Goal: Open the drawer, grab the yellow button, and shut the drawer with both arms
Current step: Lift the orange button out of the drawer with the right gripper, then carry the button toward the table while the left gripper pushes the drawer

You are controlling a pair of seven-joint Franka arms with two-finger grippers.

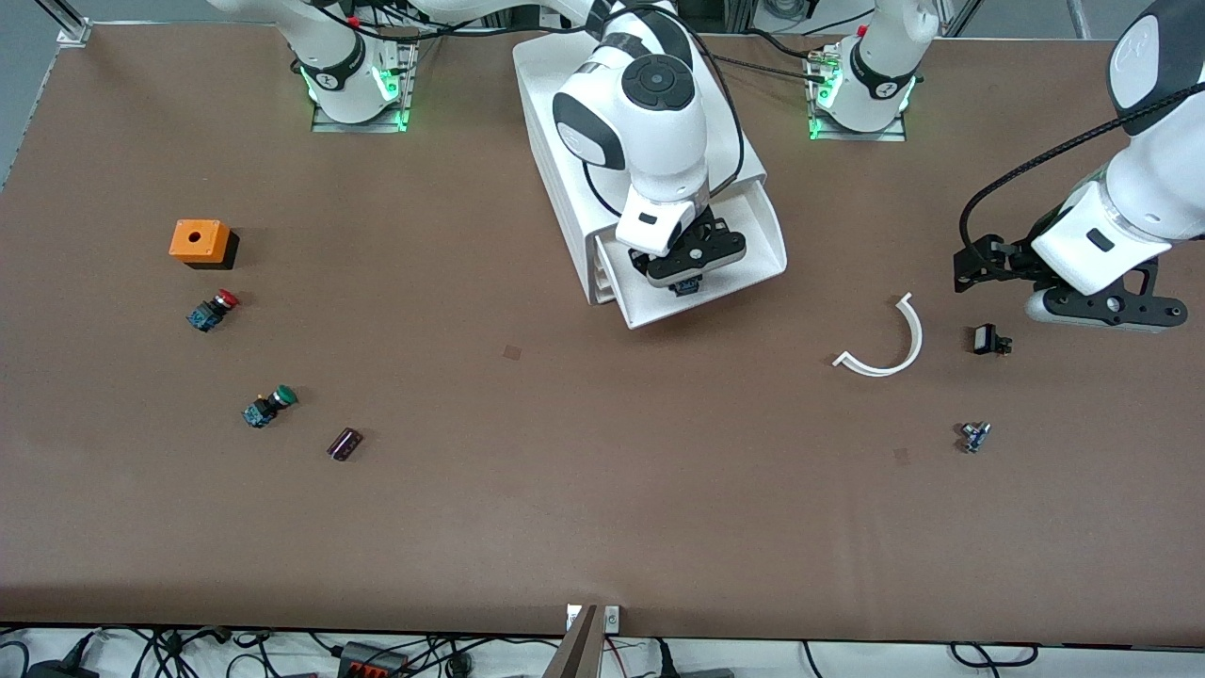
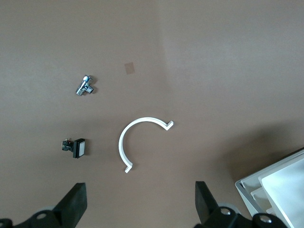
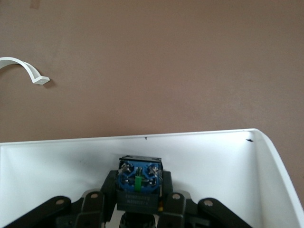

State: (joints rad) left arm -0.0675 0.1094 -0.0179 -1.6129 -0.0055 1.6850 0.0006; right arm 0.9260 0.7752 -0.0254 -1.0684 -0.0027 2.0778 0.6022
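The drawer (image 1: pixel 759 232) stands pulled out of the white cabinet (image 1: pixel 555 141), toward the front camera. My right gripper (image 1: pixel 687 281) is down inside it, shut on the button (image 1: pixel 686 286). In the right wrist view the button (image 3: pixel 139 179) shows a blue terminal end and a black body between the fingers (image 3: pixel 107 190). Its cap is hidden, and the drawer's white floor (image 3: pixel 213 164) lies around it. My left gripper (image 1: pixel 974 268) is open and empty over bare table at the left arm's end. It also shows in the left wrist view (image 2: pixel 140 204).
A white curved strip (image 1: pixel 885 344), a small black-and-white switch (image 1: pixel 988 339) and a metal fitting (image 1: pixel 974 436) lie near the left gripper. At the right arm's end are an orange box (image 1: pixel 200 242), a red-capped button (image 1: pixel 215 309), a green-capped button (image 1: pixel 268 407) and a dark part (image 1: pixel 345 443).
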